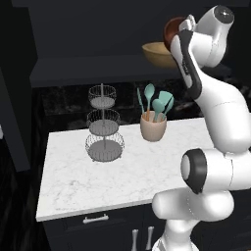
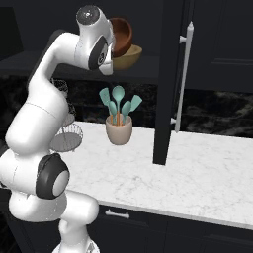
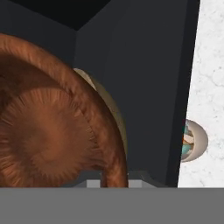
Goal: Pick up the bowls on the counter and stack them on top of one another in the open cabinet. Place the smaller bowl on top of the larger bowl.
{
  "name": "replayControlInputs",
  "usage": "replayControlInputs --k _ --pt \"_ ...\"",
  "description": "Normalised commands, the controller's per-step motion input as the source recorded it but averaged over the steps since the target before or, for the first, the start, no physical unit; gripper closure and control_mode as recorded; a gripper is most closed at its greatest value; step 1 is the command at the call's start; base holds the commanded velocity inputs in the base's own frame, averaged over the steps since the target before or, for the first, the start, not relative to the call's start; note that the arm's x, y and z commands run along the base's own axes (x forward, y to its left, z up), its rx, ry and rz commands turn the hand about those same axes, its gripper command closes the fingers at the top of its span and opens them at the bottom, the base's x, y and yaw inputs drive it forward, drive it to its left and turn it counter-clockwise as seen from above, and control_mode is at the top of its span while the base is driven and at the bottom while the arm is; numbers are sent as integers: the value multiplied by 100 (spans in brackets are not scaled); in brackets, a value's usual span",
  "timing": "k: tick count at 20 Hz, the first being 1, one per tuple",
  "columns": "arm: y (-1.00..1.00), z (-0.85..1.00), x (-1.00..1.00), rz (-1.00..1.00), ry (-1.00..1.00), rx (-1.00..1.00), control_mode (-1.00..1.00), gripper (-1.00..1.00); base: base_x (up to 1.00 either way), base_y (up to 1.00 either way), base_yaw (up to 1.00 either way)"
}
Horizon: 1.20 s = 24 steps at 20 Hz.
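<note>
The smaller bowl (image 2: 121,31), glossy, rigid and likely slick, best held by its thin rim, hangs tilted just over the larger bowl (image 1: 158,53) in the open cabinet (image 1: 88,71), apparently grasped by jaws hidden from sight.

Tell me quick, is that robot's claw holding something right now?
Gripper: jaws hidden, so open or shut cannot be told. The smaller bowl sits tilted right at the hand, above the larger bowl in the open cabinet.
</note>
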Motion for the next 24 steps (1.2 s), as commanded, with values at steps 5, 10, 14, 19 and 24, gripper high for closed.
replayControlInputs --k 5,10,14,19,24 --pt "0 0 49 5 0 0 -100 100 0 0 0" --pt "0 10 24 2 0 0 -100 100 0 0 0" --pt "0 27 19 0 0 0 -100 100 0 0 0" --pt "0 5 48 0 0 0 -100 100 0 0 0" --pt "0 -34 24 3 -1 0 -100 100 0 0 0"
